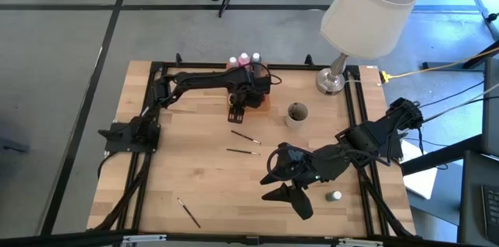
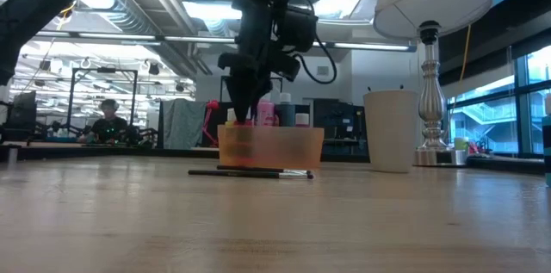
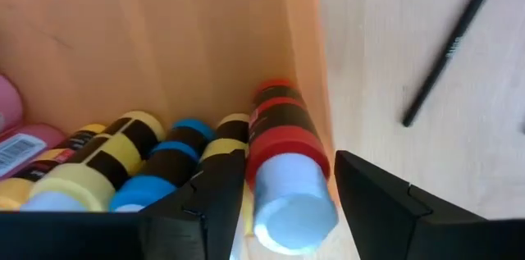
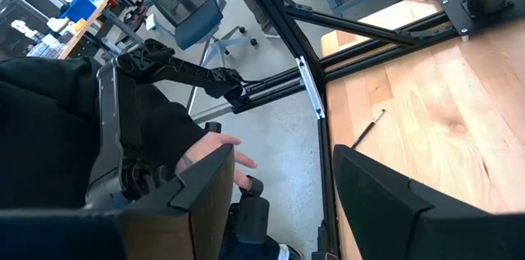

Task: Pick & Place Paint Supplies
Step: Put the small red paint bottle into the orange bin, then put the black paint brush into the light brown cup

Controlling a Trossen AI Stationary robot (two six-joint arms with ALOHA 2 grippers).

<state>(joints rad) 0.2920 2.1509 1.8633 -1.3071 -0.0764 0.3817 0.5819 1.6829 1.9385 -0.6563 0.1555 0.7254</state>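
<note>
A red paint bottle (image 3: pixel 283 141) with a pale blue cap stands in the corner of the orange tray (image 3: pixel 164 38), against its wall, in a row with yellow bottles (image 3: pixel 107 157) and a blue one (image 3: pixel 168 161). Pink bottles (image 1: pixel 243 61) with white caps stand upright at the tray's far end. Two thin dark paintbrushes (image 1: pixel 245 137) lie flat mid-desk, close together. A third brush (image 1: pixel 188 213) lies alone near the front edge. One small green bottle (image 1: pixel 334 196) stands near the desk's right side.
</note>
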